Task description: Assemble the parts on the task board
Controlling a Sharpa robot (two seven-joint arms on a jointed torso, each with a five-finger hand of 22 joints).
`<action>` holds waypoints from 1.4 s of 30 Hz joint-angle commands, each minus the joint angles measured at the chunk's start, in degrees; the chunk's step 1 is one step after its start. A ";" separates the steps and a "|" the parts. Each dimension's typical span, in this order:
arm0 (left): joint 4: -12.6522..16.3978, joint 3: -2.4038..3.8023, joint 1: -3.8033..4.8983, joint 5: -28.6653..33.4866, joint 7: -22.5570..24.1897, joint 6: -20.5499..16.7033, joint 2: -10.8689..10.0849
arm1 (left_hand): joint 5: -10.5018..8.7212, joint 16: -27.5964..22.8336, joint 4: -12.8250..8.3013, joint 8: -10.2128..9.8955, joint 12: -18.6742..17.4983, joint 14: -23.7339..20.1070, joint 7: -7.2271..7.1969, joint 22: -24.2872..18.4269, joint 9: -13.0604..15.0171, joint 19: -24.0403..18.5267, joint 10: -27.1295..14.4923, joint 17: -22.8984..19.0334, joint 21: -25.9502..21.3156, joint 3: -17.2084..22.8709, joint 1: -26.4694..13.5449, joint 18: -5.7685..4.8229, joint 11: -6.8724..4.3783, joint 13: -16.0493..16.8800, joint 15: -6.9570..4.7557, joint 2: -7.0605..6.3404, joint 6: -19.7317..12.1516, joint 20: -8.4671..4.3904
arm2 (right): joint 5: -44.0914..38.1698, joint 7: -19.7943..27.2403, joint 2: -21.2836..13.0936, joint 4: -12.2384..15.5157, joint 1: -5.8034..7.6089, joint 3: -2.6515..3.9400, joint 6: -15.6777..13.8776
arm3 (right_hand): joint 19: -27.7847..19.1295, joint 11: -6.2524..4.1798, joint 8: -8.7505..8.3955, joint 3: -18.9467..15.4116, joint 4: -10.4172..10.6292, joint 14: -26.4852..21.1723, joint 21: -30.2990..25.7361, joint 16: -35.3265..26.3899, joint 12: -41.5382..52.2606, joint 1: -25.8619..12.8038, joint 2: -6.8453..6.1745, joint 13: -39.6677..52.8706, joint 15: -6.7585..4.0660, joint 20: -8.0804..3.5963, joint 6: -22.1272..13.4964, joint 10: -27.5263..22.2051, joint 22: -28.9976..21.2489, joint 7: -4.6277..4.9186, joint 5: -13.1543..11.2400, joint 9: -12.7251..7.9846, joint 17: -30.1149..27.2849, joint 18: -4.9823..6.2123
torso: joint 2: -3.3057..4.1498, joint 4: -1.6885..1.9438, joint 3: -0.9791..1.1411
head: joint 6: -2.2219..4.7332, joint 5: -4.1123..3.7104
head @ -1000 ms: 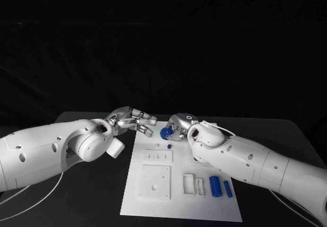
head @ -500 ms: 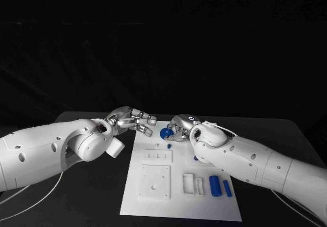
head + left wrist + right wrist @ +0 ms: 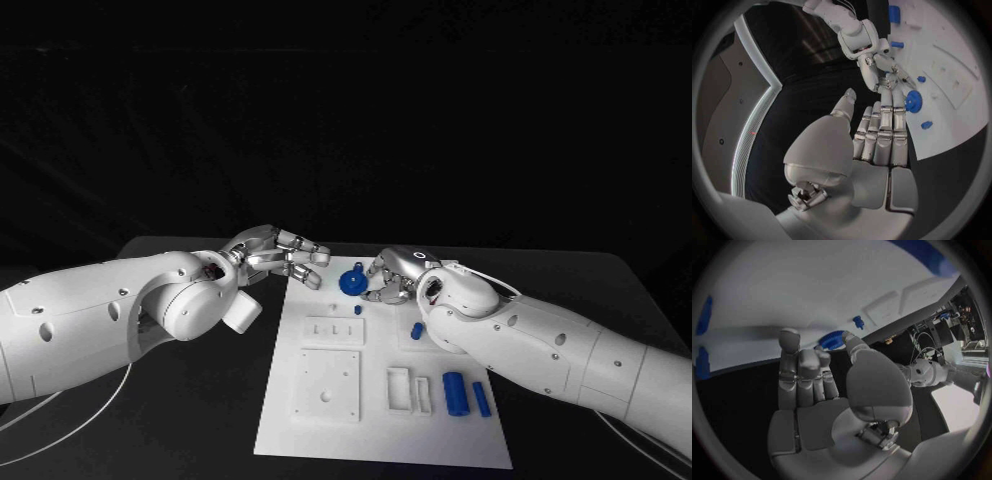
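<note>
The white task board (image 3: 378,440) lies in the middle of the table. A round blue gear (image 3: 352,281) with a small knob on top sits near the board's far edge. My right hand (image 3: 395,276) is just right of the gear, its fingertips close beside it and nothing held. In the right wrist view the gear (image 3: 833,340) lies by the thumb tip. My left hand (image 3: 280,254) hovers at the board's far left corner, fingers stretched toward the gear (image 3: 912,101) and empty. A blue cylinder (image 3: 454,393) and a blue bar (image 3: 482,398) lie at the board's near right.
White raised blocks (image 3: 330,385) and slotted holders (image 3: 400,388) stand on the board's near half. A small blue peg (image 3: 417,330) lies beside my right forearm, another (image 3: 358,310) just before the gear. Black table surrounds the board.
My right hand has drawn back to the right off the gear, which now stands uncovered on the board. The left hand has stayed in place.
</note>
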 commanded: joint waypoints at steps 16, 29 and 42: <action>-0.56 0.01 -0.05 -0.77 1.72 0.35 -0.74 | 0.40 -0.22 -0.62 0.09 0.18 -0.16 0.04 0.04 0.04 -0.40 -0.08 -0.06 0.58 0.08 0.50 0.14 0.01 0.09 0.12 0.35 0.08 -0.03 | 15.45 9.95 -12.05 5.00 -1.17 7.67 -2.02 | 2.24 -0.23 -0.11 4.56 -8.21 -0.10 0.48 -0.48 0.01 1.79 0.86 0.40 -0.23 -0.02 1.35 -0.07 -0.19 0.12 1.45 -0.12 0.26 0.13 | -0.51 -1.31 0.46 | 0.70 -0.27; -0.92 -0.01 -0.35 -0.73 3.03 0.06 -0.94 | 0.36 -0.14 -0.82 0.08 0.26 -0.07 -0.26 0.11 0.03 -0.47 3.92 -0.07 0.75 0.16 0.24 -0.21 -1.00 0.08 -0.30 0.79 0.22 -0.42 | 28.53 24.45 -16.72 -2.02 -1.19 8.55 2.68 | 1.23 0.31 -0.05 -13.33 -12.28 -1.97 -5.86 -4.25 -2.62 5.57 5.78 -1.91 0.05 0.24 -0.55 -3.27 -1.45 0.59 9.40 -0.08 -2.83 0.39 | -0.54 -2.13 1.30 | 0.94 -0.18; -1.77 -0.02 -0.70 -0.73 3.07 0.36 -0.74 | 0.29 -0.24 -0.92 0.08 0.25 -0.19 -0.19 0.05 0.03 -0.55 3.42 -0.14 0.67 0.07 0.19 -0.31 -0.85 0.08 -0.21 0.68 0.10 -0.41 | 30.50 26.36 -15.02 -8.17 -2.04 8.58 5.73 | 1.02 0.51 -0.08 -12.17 -17.83 -2.60 -8.42 -4.52 -2.91 5.98 5.93 -3.09 0.22 0.45 -1.42 -4.58 0.01 0.91 12.09 -0.09 -3.45 0.72 | -0.21 -2.13 1.88 | 0.87 -0.14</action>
